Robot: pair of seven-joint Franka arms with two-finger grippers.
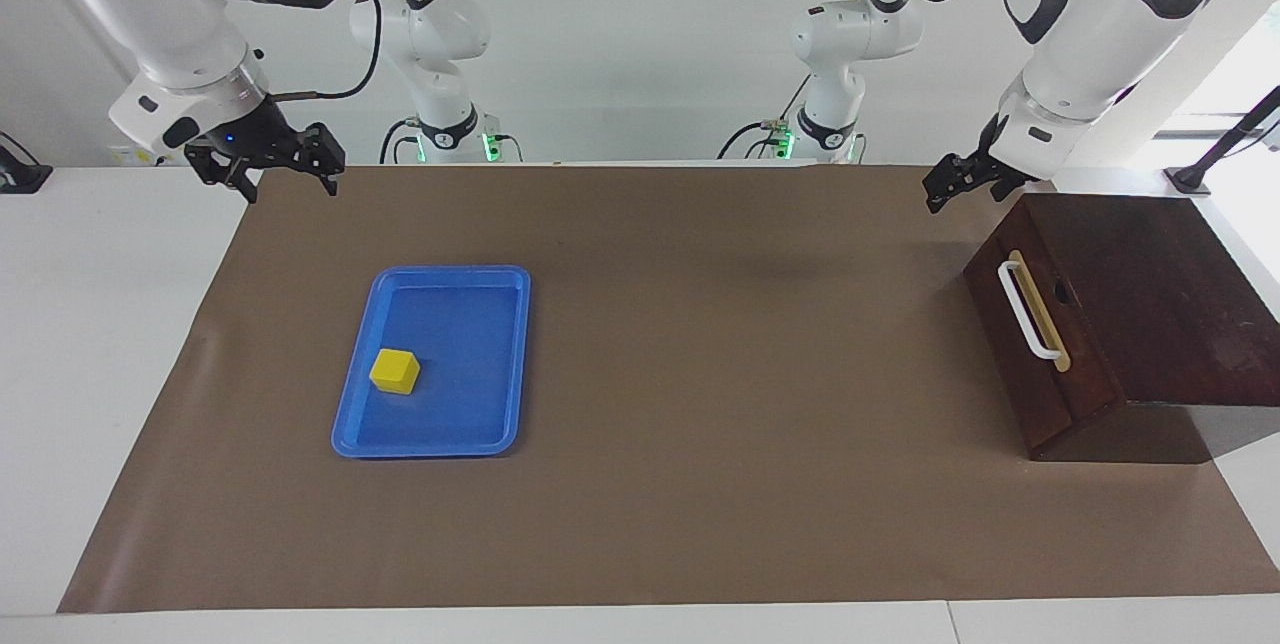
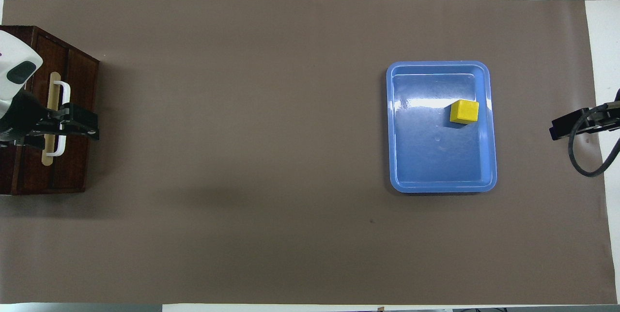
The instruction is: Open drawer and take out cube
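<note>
The yellow cube [image 1: 394, 371] [image 2: 464, 111] lies in the flat blue tray [image 1: 500, 324] [image 2: 436, 166], close to the rim toward the right arm's end. The dark brown wooden box [image 1: 1150, 304] [image 2: 72, 166] stands at the left arm's end. Its drawer [image 1: 1075, 394] is shut, with the white bar handle [image 1: 1025, 309] [image 2: 64, 91] on its dark front. My left gripper [image 1: 965, 192] [image 2: 94, 128] is open and empty, up in the air over the box's front edge, touching nothing. My right gripper [image 1: 285, 182] [image 2: 554, 132] is open and empty, raised over the mat's edge at its own end.
A brown mat [image 1: 700, 374] [image 2: 242, 157] covers most of the white table [image 1: 100, 324]. The tray sits on the mat toward the right arm's end; bare mat lies between the tray and the box.
</note>
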